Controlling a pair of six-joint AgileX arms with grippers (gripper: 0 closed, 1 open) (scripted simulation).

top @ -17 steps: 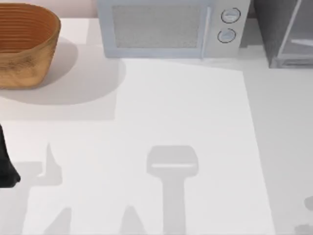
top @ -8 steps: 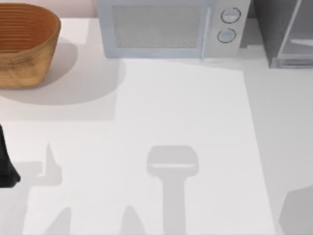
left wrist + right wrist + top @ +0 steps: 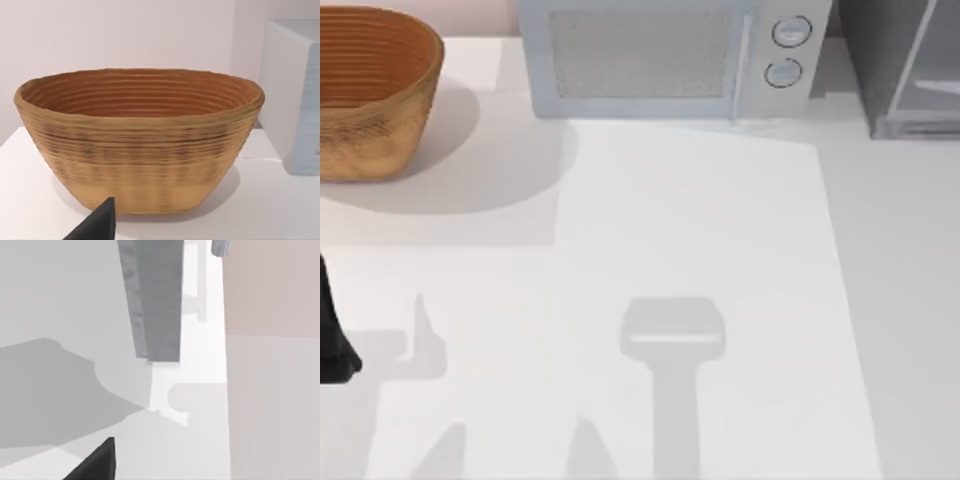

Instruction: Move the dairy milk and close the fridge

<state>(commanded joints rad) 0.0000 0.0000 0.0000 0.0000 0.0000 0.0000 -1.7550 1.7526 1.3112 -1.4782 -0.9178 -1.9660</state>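
Presently: fridge (image 3: 905, 70) far right, door ajar; dairy milk unseen. Left arm (image 3: 335, 335) parked at left edge; either claw's state: cannot tell. Risk: closing the door before the carton is located.

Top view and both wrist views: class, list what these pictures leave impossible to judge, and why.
- Dark grey fridge with pale translucent door: cut off at the top view's right corner, so the door's position is unclear.
- Left gripper's dark tip: fingers cut off at the left wrist view's edge.
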